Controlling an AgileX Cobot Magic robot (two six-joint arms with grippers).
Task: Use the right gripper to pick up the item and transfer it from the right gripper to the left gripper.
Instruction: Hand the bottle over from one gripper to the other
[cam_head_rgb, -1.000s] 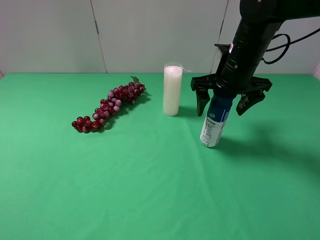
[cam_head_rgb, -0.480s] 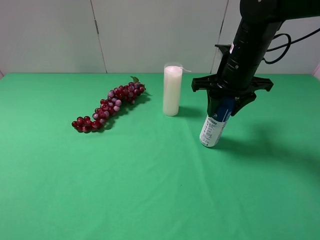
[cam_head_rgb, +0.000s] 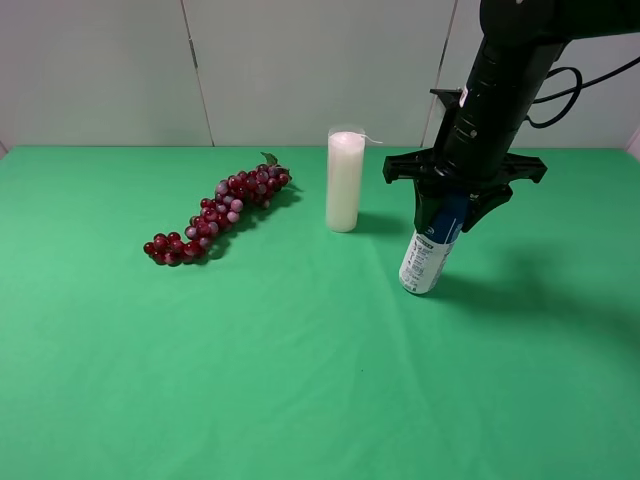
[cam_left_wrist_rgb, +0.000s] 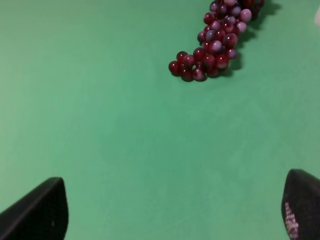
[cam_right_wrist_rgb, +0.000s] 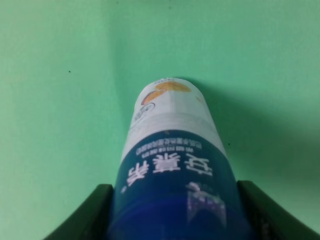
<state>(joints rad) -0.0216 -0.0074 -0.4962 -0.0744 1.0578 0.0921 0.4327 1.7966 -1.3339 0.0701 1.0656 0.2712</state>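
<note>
The bottle (cam_head_rgb: 428, 254), dark blue on top and white below with small print, stands slightly tilted on the green table right of centre. My right gripper (cam_head_rgb: 455, 203) comes down from above and is shut on the bottle's blue upper part. In the right wrist view the bottle (cam_right_wrist_rgb: 170, 165) fills the middle between the two black fingers (cam_right_wrist_rgb: 87, 212). My left gripper (cam_left_wrist_rgb: 170, 210) is open, with only its two fingertips (cam_left_wrist_rgb: 40, 210) showing over bare green cloth. The left arm is out of the exterior high view.
A tall white candle (cam_head_rgb: 345, 181) stands just left of the bottle. A bunch of dark red grapes (cam_head_rgb: 215, 212) lies further left, also in the left wrist view (cam_left_wrist_rgb: 215, 42). The green table (cam_head_rgb: 300, 380) ends at a white back wall.
One second ago the right gripper's fingers stood spread on both sides of the bottle; they have closed onto its blue upper part. Since half a second ago nothing has moved.
</note>
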